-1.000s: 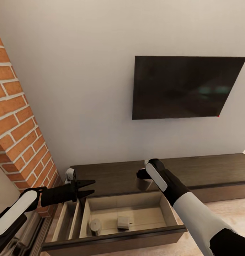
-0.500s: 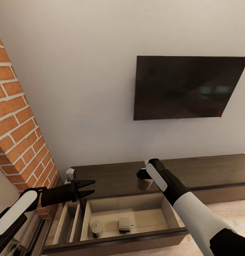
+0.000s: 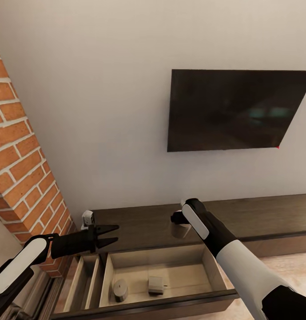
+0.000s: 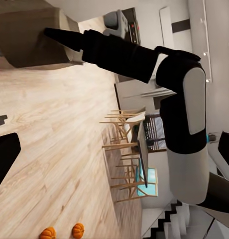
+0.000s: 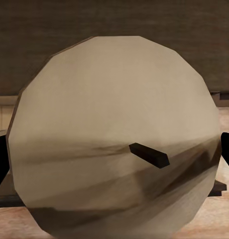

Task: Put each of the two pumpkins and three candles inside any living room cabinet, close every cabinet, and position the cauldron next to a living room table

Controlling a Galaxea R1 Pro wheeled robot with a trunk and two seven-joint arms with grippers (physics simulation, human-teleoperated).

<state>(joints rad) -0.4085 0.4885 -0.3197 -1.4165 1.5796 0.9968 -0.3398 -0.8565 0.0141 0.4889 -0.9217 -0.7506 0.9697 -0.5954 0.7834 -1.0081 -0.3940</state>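
Right gripper (image 3: 176, 218) clamps a candle (image 5: 114, 134) above the cabinet (image 3: 259, 213); left gripper (image 3: 113, 235) gapes empty.

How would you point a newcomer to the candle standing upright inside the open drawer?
Find the wall-mounted TV, then drop to the long dark cabinet below it and its pulled-out drawer with pale wood insides. In the wide compartment, the candle is the round beige-grey cylinder standing on end, nearer the brick column. Its neighbour, a second candle, looks boxier.
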